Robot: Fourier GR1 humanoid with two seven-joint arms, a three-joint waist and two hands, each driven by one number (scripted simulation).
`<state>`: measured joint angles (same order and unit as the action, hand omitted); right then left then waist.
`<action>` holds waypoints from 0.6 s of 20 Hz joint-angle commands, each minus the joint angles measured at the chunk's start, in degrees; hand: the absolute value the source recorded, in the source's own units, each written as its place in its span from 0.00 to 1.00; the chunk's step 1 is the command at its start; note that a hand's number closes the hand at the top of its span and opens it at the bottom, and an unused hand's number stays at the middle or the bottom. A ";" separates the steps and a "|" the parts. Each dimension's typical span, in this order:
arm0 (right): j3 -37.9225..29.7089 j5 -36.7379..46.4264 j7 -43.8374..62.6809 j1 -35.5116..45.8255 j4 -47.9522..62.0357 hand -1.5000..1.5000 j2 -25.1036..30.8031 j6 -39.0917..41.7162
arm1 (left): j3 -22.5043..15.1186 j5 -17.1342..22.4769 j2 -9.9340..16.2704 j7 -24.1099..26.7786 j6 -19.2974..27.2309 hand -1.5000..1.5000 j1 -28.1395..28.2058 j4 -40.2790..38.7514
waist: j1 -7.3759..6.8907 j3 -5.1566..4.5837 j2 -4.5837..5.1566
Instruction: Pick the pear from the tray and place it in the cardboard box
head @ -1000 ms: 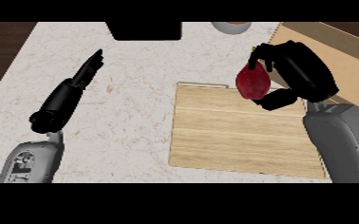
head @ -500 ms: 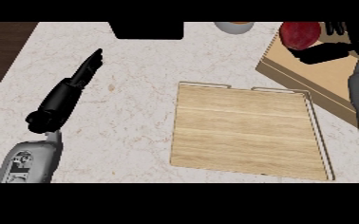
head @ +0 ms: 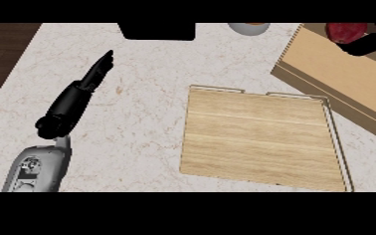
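On my screen the right hand (head: 361, 45) shows only as a black sliver at the upper right edge, just below the pear (head: 346, 31), and I cannot tell from this how it is set or whether it has hold of the fruit. The pear reads dark red, cut off by the top of the view, and it sits over the cardboard box (head: 323, 72) at that box's far right end; whether it rests in the box or hangs above it I cannot tell. The box lies tilted across the upper right corner of the counter (head: 140, 119), its near wall running diagonally. Just beside it, towards me, the wooden tray (head: 257, 139) lies flat on the pale marbled top, with nothing on its boards. My left hand (head: 94, 74) lies well apart from all this on the left side of the counter, fingers straight and together, pointing away and holding nothing, with the grey forearm coming in from the lower left. Along the far edge I see a black block (head: 157, 31) and a small grey bowl (head: 248, 28).
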<state>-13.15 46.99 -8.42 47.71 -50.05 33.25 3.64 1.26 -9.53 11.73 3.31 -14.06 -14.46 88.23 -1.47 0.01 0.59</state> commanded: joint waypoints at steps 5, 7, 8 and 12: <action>1.76 4.02 -6.60 5.88 21.07 1.00 9.33 9.75 | -0.47 -0.32 0.05 1.64 -0.64 0.50 0.70 -0.18 | -2.01 0.09 0.81; 1.91 4.47 -10.65 6.04 24.57 1.00 11.05 10.49 | 0.38 0.95 1.60 1.26 -2.31 0.50 2.33 2.51 | -2.07 0.12 0.63; 3.72 6.13 -12.29 5.16 25.44 1.00 11.47 11.04 | -1.39 -1.48 -0.92 1.04 0.47 0.50 1.11 0.57 | -1.62 0.13 0.83; 6.09 9.61 -13.54 5.73 31.52 1.00 13.96 13.64 | 0.02 0.04 0.17 0.24 -0.73 0.50 -0.41 1.07 | -2.08 0.17 0.97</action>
<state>-8.83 54.01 -18.57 53.59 -24.33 44.00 14.77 0.91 -9.66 11.78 3.80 -14.77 -14.28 89.12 -3.23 0.12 1.31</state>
